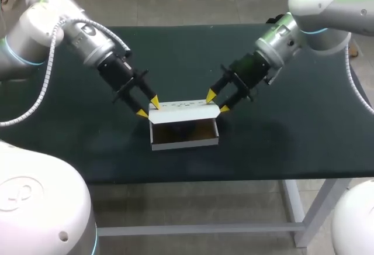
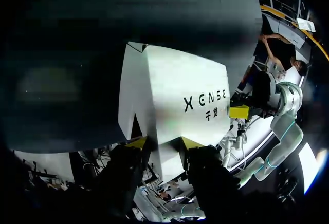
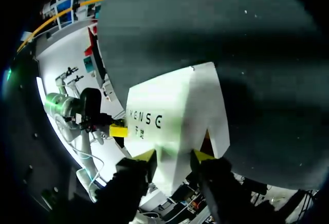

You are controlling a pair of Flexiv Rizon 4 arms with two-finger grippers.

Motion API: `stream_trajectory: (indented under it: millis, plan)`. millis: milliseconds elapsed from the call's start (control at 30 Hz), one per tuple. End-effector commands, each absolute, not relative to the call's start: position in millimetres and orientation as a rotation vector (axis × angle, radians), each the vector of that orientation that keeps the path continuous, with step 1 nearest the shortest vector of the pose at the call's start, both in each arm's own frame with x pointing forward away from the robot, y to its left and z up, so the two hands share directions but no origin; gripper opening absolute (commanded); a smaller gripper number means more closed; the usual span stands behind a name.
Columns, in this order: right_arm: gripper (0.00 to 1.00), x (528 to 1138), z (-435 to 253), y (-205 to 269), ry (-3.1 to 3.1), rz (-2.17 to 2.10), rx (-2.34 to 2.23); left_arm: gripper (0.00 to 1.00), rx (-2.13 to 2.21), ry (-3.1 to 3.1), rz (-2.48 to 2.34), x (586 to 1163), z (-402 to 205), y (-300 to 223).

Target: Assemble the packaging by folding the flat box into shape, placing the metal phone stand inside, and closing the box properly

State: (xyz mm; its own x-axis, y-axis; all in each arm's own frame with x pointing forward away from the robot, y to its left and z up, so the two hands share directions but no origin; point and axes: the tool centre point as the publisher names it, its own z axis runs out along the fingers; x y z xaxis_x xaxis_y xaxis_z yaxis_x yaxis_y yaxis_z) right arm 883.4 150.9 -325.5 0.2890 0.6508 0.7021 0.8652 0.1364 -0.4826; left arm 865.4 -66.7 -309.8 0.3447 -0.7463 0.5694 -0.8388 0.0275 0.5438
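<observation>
Right now the box [image 1: 184, 144] is sitting near the middle of the table [image 1: 280, 144]. Its long axis is running side to side, parallel to the table's near edge. Its open mouth is facing up and a little toward that near edge, showing a brown, shadowed inside. What is lying in there cannot be made out. The white lid [image 1: 184, 110] is folded partway closed over the far part of the box, and its printed face is showing in both wrist views [image 2: 175, 85] [image 3: 175, 106].

The left gripper [image 1: 148, 107] is slanting down onto the box's far left corner. Its 2 yellow tips are pinching that end of the lid, 1 on each side, and in its own wrist view [image 2: 163, 144] white card is filling the gap between them. The right gripper [image 1: 217, 103] is mirroring this at the box's far right corner, its 2 tips likewise pinching the lid's end [image 3: 175, 157], with a sliver of the brown inside showing beside 1 of them.

Around the box the table is showing as a dark green, matte surface, and the 2 arms are reaching in over its far corners.
</observation>
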Motion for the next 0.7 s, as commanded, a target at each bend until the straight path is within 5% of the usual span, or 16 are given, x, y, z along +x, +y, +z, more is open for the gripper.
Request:
stream_trajectory:
  millis: [33, 700]
  plan:
    - [0.47, 886.6, -326.0, 153.9, -1.426, -0.268, -1.575, 0.4, 1.728, -1.419, 0.117, 868.3, -308.5, -71.3]
    - [0.47, 889.9, -330.3, 152.1, -1.371, -0.249, -1.579, 0.4, 1.723, -1.365, 0.098, 871.8, -313.0, -69.3]
